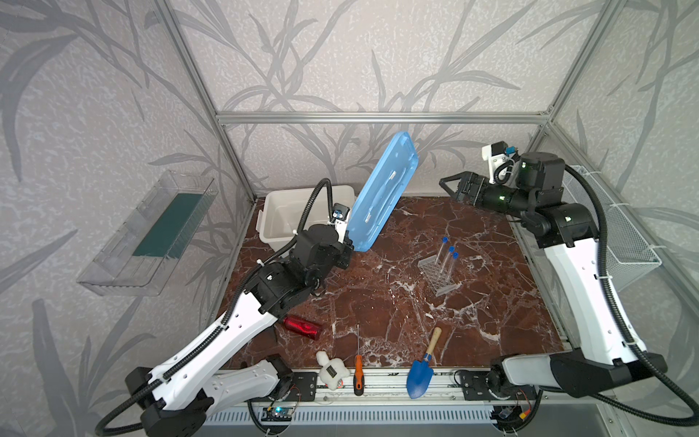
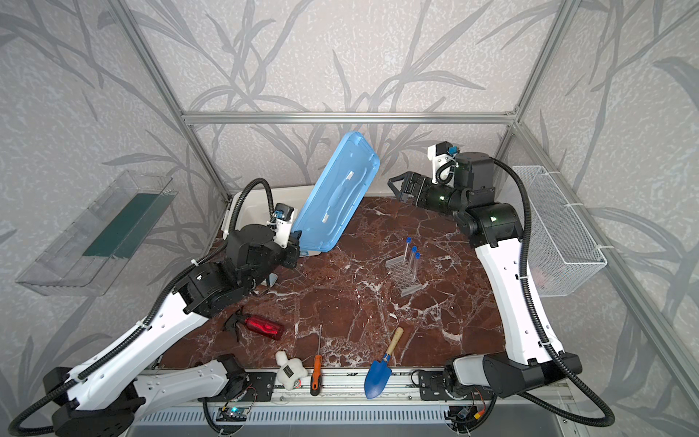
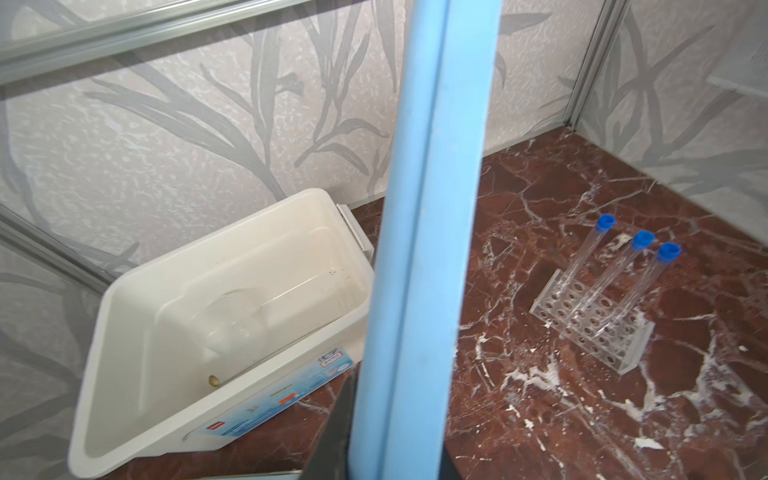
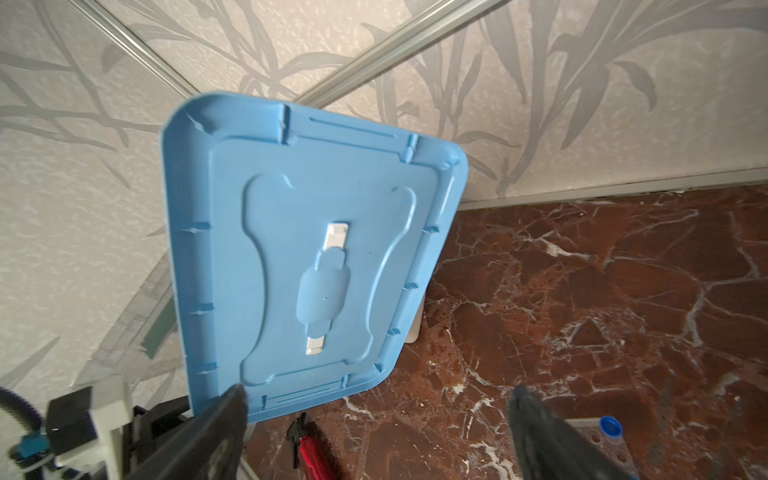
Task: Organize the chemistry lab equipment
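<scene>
Three blue-capped test tubes [image 1: 448,261] [image 2: 412,261] [image 3: 615,274] stand in the clear grid rack [image 1: 435,274] [image 2: 403,276] [image 3: 590,328] right of the table's middle. In the open white bin [image 1: 272,212] [image 3: 124,332] at the back left lies a clear beaker [image 3: 232,328]. My left gripper [image 1: 346,248] [image 3: 395,440] is shut on the lower edge of the bin's blue lid [image 1: 382,193] [image 2: 336,193] [image 3: 428,249] [image 4: 307,257], which is held on end beside the bin. High at the back right, my right gripper [image 1: 448,185] [image 2: 395,185] [image 4: 378,392] is open and empty, apart from the lid.
A red bottle [image 1: 302,327], a white plush toy [image 1: 332,370], an orange-handled screwdriver [image 1: 358,372] and a blue trowel [image 1: 421,372] lie along the front edge. A wire basket [image 1: 612,234] hangs on the right wall and a clear shelf [image 1: 151,230] on the left wall.
</scene>
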You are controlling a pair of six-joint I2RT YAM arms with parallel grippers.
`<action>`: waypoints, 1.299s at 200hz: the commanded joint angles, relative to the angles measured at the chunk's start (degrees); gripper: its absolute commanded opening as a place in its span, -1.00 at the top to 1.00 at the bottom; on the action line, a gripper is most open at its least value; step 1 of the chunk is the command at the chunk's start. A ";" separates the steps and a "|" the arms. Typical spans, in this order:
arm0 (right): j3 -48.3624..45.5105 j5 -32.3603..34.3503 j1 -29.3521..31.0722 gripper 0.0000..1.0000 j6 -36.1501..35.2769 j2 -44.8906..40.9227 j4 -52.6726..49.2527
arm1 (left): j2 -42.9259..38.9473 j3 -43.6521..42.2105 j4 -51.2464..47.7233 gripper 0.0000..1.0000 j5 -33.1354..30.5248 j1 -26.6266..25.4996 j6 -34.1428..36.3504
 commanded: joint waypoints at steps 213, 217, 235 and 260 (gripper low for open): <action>-7.87 -16.30 -1.43 0.09 12.49 7.06 3.24 | -2.28 -19.59 17.88 0.98 -34.79 -27.75 17.51; -8.18 -16.52 -1.49 0.13 12.91 7.07 3.83 | -2.28 -19.97 18.24 0.96 -34.57 -27.99 17.24; -9.06 -17.29 -1.46 0.25 14.16 7.03 5.80 | -1.94 -21.36 18.82 0.84 -33.41 -28.56 15.20; -10.53 -17.06 -1.40 0.31 15.94 6.24 9.12 | -1.27 -23.21 20.78 0.89 -31.65 -29.78 13.59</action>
